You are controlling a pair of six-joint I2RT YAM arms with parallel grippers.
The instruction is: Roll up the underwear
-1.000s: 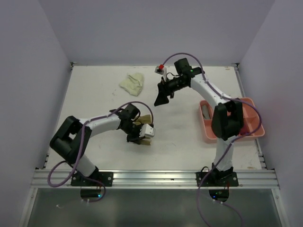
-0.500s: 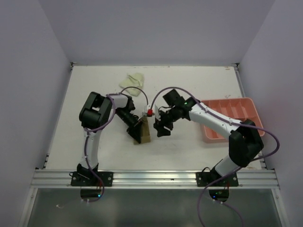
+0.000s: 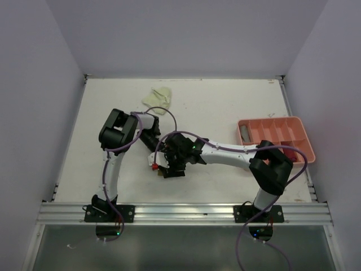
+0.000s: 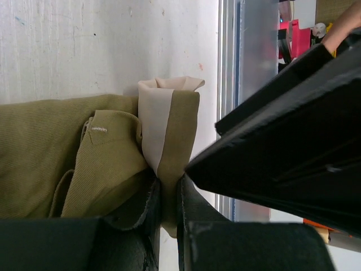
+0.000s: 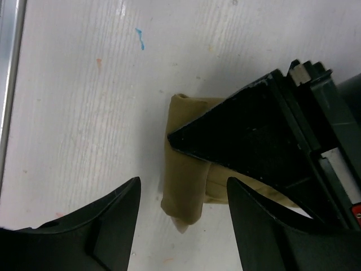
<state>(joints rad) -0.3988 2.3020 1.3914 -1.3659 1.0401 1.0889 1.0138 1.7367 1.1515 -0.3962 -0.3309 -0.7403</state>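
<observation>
Pinching the olive-tan underwear (image 4: 51, 152) in my left gripper (image 4: 168, 195), mid-roll; my right gripper (image 5: 181, 206) hangs wide above, next clamping the roll.

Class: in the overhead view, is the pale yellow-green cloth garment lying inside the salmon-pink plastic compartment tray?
No, the pale yellow-green cloth garment lies on the white table, apart from the salmon-pink plastic tray.

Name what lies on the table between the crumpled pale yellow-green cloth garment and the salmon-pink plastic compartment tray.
Only bare white table lies between the pale yellow-green garment and the salmon-pink tray, as the top view shows.
</observation>
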